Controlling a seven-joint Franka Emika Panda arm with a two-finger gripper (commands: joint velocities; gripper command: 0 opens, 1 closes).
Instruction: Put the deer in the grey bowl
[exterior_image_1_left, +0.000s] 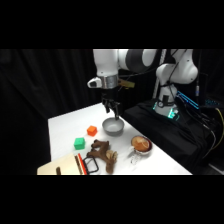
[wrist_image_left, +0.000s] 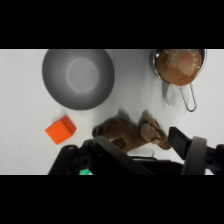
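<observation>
Below raised pincer (exterior_image_1_left: 112, 108), state unclear: deer (wrist_image_left: 131, 133) on table, beside grey bowl (wrist_image_left: 78, 78).

Glossy white rounded arm (exterior_image_1_left: 116, 60) segments, dark grey joints, a black pincer (exterior_image_1_left: 112, 107).

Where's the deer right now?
In the side view the deer lies on the table near its front edge, in front of the grey bowl, between the green block and the cup.

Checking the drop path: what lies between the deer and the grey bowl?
Nothing: in the wrist view, only bare white table separates the deer from the grey bowl.
</observation>
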